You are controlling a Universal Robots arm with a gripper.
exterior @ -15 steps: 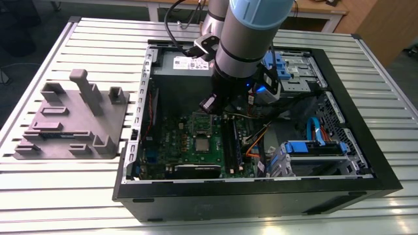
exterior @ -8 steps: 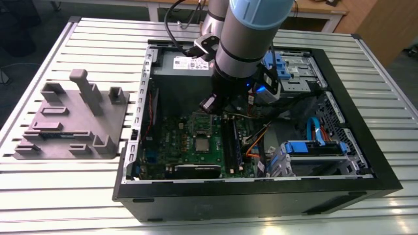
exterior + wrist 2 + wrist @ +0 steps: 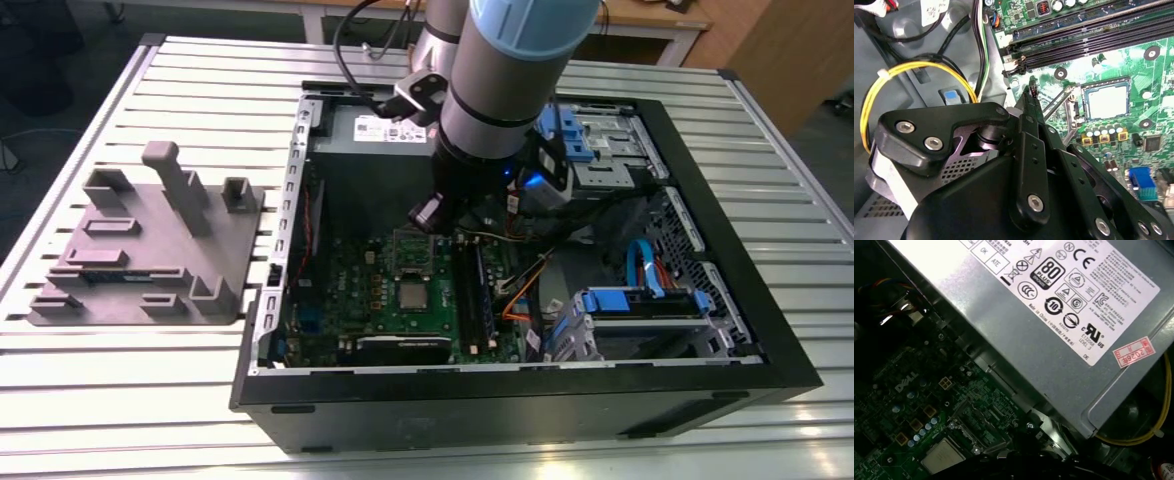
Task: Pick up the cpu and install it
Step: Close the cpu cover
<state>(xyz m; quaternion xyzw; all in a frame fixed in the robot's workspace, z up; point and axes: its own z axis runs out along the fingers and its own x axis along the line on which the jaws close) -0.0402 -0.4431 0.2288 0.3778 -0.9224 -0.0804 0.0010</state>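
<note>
Slatted metal table (image 3: 134,400) bears computer case (image 3: 534,395)

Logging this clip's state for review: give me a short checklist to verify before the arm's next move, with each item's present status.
1. The cpu lies flat in its socket on the green motherboard: ok; it shows there in the exterior view and both wrist views.
2. The gripper carries nothing at its tip: ok; it is closed, with no chip between the fingertips.
3. The socket's retention frame closed over the cpu: not ok; it stands open, with the lever raised beside it.
4. The cpu's corners matched to the socket: cannot tell.
5. The yellow cable clear of the gripper: ok; it loops off to one side.
</note>
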